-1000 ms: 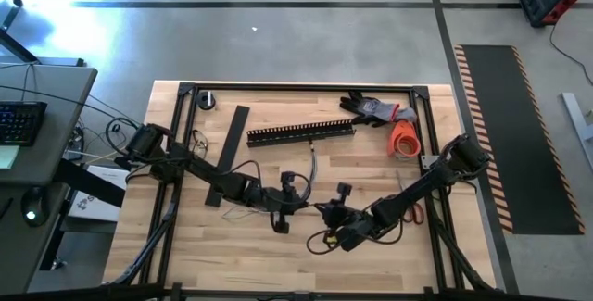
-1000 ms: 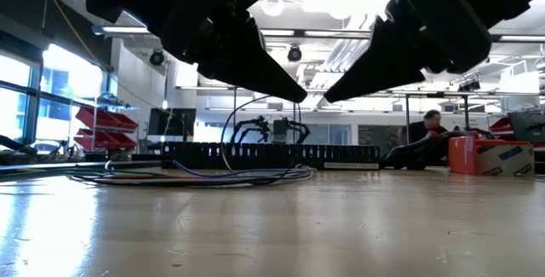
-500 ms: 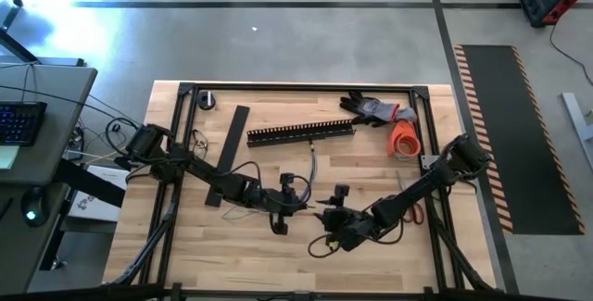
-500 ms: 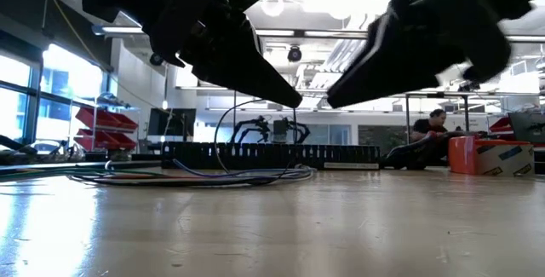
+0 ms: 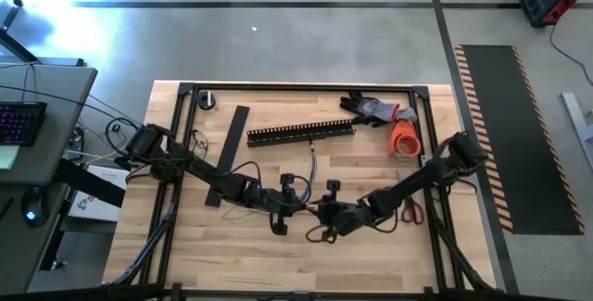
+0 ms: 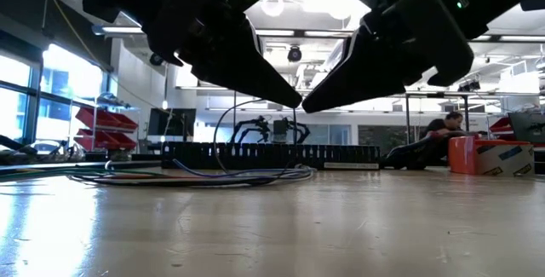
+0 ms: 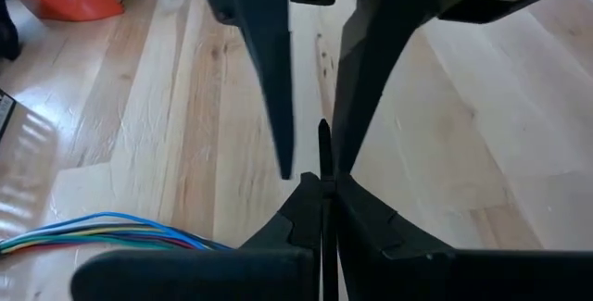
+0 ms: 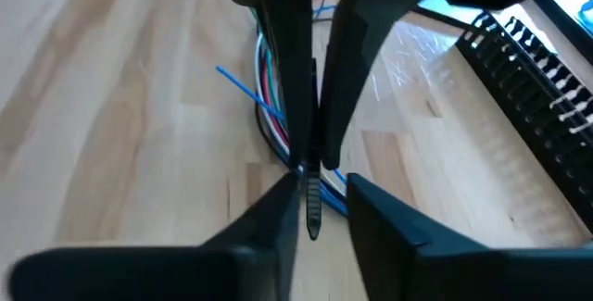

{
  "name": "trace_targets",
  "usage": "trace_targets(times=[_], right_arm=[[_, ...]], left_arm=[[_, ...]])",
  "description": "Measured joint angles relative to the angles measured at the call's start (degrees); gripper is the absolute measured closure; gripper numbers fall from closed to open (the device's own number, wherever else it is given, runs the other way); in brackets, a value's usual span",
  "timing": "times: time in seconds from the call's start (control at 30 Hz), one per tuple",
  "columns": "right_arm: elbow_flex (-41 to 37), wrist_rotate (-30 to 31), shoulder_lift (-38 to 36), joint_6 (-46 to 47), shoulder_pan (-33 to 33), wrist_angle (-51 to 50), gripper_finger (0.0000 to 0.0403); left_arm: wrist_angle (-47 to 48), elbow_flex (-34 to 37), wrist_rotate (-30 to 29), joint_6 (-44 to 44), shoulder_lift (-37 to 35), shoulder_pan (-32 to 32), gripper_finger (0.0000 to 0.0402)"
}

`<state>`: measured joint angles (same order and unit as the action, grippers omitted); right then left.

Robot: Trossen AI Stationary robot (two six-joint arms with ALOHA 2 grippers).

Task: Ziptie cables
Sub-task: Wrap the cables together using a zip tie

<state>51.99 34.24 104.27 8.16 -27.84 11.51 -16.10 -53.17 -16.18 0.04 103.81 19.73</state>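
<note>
My left gripper (image 5: pixel 304 206) is shut on the ziptie (image 7: pixel 322 153), a hair-thin dark strip, above the table's near middle. My right gripper (image 5: pixel 321 212) meets it tip to tip in the low view (image 6: pixel 303 106). It is open, and its fingers (image 7: pixel 278 106) stand on either side of the ziptie's free end (image 8: pixel 312 210). I cannot tell whether they touch it. The cables (image 6: pixel 196 175) lie on the table before the channel, with one wire arching up. Their coloured wires show in the left wrist view (image 7: pixel 111 232) and in the right wrist view (image 8: pixel 276 120). My left gripper pinches the ziptie between its two fingertips (image 7: pixel 322 204). A short ribbed end (image 8: pixel 312 204) sticks out past the tips. The ziptie lies along the fingers and is lifted clear of the table.
The black slotted channel (image 5: pixel 301 133) lies at the far middle, and a flat black cover strip (image 5: pixel 229 156) lies to its left. Gloves (image 5: pixel 375 109), an orange roll (image 5: pixel 403 139) and scissors (image 5: pixel 413 213) are on the right. A person (image 6: pixel 443 128) sits beyond the table.
My right gripper has moved toward the table's left edge and a little toward the far edge. It has come up to my left gripper's fingertips, and its fingers now stand around the ziptie's end. My left gripper has kept still.
</note>
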Motion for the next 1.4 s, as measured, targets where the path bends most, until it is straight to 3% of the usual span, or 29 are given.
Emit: trace_targets(times=[0.2,0.37,0.63,0.8,0.97,1.4], right_arm=[[0.00,-0.12,0.00,-0.61,-0.40,0.29,0.0398],[0.00,0.24,0.00,0.53,-1.08,0.39,0.0401],[0.00,0.03,0.00,2.03,-1.20,0.41,0.0402],[0.00,0.03,0.00,2.15,-1.20,0.39,0.0402],[0.00,0.03,0.00,2.29,-1.22,0.39,0.0403],[0.00,0.07,0.00,2.34,-1.20,0.41,0.0403]], left_arm=[[0.02,0.00,0.26,-0.40,0.00,0.01,0.0400],[0.33,-0.02,-2.12,1.46,-0.14,0.74,0.0388],[3.34,-0.02,-1.91,1.58,-1.51,1.01,0.0303],[3.17,-0.02,-1.96,1.11,-1.50,1.01,0.0281],[3.00,-0.02,-1.97,1.11,-1.51,1.03,0.0288],[2.32,-0.02,-2.37,1.16,-0.79,1.07,0.0361]])
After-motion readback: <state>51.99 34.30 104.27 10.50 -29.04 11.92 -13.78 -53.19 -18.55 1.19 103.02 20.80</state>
